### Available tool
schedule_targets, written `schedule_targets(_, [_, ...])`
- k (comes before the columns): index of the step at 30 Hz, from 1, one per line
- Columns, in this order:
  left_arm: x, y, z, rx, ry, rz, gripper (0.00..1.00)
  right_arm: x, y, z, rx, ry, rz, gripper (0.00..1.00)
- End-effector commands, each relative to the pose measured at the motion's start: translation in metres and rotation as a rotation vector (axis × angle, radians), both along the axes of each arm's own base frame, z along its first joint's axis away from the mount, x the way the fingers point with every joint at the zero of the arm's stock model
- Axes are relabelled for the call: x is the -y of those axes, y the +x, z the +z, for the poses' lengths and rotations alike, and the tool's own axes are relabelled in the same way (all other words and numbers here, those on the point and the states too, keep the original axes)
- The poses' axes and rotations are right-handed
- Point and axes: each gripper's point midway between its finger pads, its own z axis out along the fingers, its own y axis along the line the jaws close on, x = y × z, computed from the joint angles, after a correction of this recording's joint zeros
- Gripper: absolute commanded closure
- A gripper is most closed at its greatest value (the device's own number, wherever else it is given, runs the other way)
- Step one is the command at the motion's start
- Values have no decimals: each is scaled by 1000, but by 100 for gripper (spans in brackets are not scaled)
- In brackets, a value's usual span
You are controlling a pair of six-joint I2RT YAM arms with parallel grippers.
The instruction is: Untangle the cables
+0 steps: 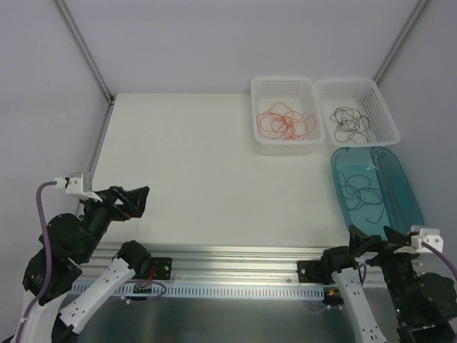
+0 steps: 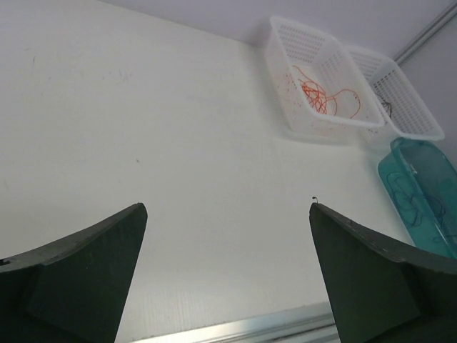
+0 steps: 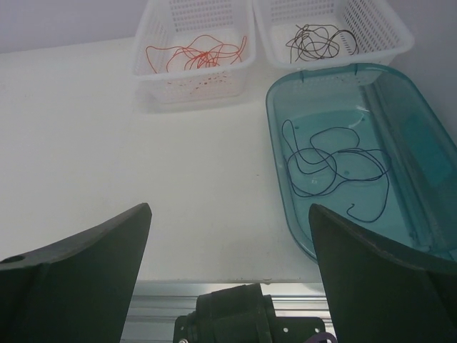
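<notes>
**Nothing being gripped; next reach is being judged a right-side job**

Both arms are being held raised at the near edge of the table (image 1: 200,164). The left gripper (image 2: 227,207) is being shown w/ jaws spread wide and only bare table btwn them. The right gripper (image 3: 228,207) is likewise being shown wide open and empty.

The cables are being seen in three containers at the far right. Red-orange cables (image 3: 196,56) are lying curled in the left basket (image 3: 189,86). Dark cables (image 3: 319,41) are lying bunched in the right basket (image 3: 385,32), just beside it. A third lot, the tray cables (image 3: 330,163), is lying in loose overlapping loops in the teal tray (image 3: 418,136), nearer the robot than the baskets.

Relation that counts: the tray cables are lying ahead of the right gripper and off to its right, near it. They are well apart from the left gripper, across the table. The tray's long axis is running away from the robot, and the loops are spreading roughly along it, w/ one free end lying at the near side. So the right gripper is being judged the better placed. The loops are crossing at several pts, so a pinch on one strand is prob. being called for. Whether one strand or several are in the tray cannot be told.
</notes>
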Motion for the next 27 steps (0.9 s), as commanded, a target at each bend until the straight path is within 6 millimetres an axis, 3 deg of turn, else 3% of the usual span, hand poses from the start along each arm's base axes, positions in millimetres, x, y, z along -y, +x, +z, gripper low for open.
schedule_targets(1, [-23,-20,-28,-70,31,51,1,16,-17,6,56,-29,-51,3])
schedule_targets(2, [-27,-24,-29,-66,24,58,1,19,-28,6,96,-18,-58,3])
schedule_targets(13, [-71,-71,-34,5,-115,139,1,33,-65,5,226,21,-91,3])
schedule_targets(19, [-87,-82,-39,33,-166,184,1,39,-72,-3,225,32,-97,3])
schedule_targets(27, [-94,-84,-44,25,-178,220,1,37,-66,-15,175,24,-86,3])
